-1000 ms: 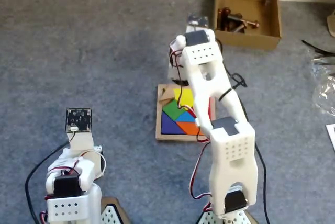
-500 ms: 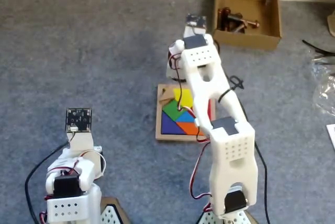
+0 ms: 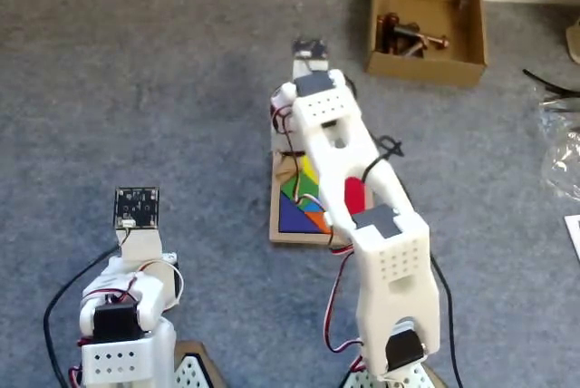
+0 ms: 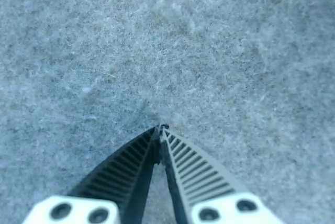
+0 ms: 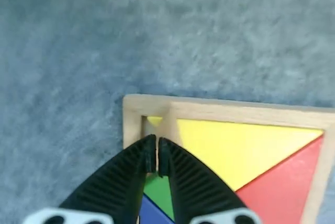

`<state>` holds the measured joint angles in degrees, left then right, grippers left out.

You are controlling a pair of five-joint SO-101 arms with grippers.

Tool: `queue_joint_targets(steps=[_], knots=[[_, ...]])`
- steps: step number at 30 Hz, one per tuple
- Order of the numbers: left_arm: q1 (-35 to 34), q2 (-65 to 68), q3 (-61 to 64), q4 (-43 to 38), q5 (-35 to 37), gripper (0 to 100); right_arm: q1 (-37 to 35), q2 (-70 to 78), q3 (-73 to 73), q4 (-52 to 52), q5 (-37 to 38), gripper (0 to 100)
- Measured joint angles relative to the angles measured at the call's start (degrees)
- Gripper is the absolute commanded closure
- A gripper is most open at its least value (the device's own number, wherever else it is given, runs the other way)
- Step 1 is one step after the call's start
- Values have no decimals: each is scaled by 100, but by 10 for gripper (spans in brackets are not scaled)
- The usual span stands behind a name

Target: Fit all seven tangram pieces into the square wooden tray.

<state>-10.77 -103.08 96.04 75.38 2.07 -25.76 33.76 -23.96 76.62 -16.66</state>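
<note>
Right arm stretched out over the square wooden tray [image 3: 275, 196], which lies flat on the grey felt tabletop [image 3: 163, 89], its sides running roughly square to the tabletop's far edge. Five colours are on show in the tray: a yellow triangle [image 5: 235, 150] with its long edge flat against the tray's far rim and its point aimed inward, a red triangle [image 5: 285, 187] sharing the slanted edge with it, then a green piece [image 3: 297, 189], a blue piece [image 3: 294, 217] and an orange piece [image 3: 318, 221]; the arm covers the rest, so no full count. The right gripper [image 5: 157, 153] is over the tray's far corner, jaws pinched to a thin slit, nothing between them. Well off to the tray's left, the left gripper [image 4: 159, 131] points down at bare felt, jaws meeting at the tips, holding nothing. Beyond the tray sits one open cardboard box [image 3: 422, 69] with copper-coloured bits [image 3: 408, 39] inside.
</note>
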Motion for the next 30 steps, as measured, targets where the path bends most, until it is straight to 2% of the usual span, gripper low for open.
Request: queue_joint_targets(steps=[4,9,16,30], knots=[[0,0,0,0,0,995,-35,0,97,-70,9,995],[0,0,0,0,0,995,-70,0,105,-70,527,995],[0,0,0,0,0,995,-158,-18,325,-114,668,995],[0,0,0,0,0,995,-229,-35,404,-123,2312,995]])
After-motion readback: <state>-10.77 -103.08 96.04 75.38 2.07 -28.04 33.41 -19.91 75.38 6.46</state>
